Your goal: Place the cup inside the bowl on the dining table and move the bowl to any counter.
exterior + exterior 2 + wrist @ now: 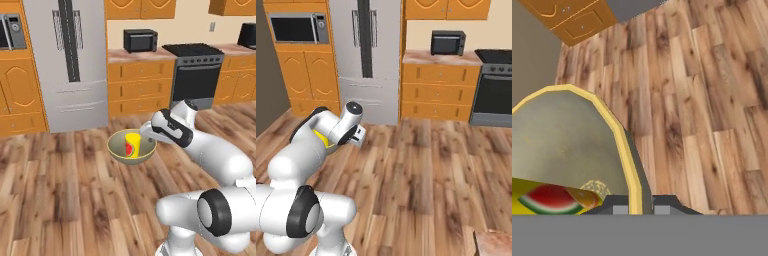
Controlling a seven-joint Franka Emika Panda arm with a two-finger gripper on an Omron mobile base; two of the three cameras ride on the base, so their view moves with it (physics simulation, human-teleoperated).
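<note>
The olive-tan bowl [119, 150] hangs in the air above the wooden floor, in front of the fridge. The yellow cup [132, 144] with its red mark stands inside it. My gripper [149, 135] is shut on the bowl's right rim. In the hand view the pale bowl rim [628, 155] runs between the fingertips [620, 207], and the cup [552, 198] lies low on the left inside the bowl. In the right base view my arm hides most of the bowl [320, 137]. A corner of the dining table [496, 243] shows at the lower right.
A counter [142, 55] over orange drawers, with a black oven on it, stands between the grey fridge [67, 60] and the stove [195, 65]. The same counter [441, 58] lies ahead to the right. Open wooden floor [426, 170] spreads between.
</note>
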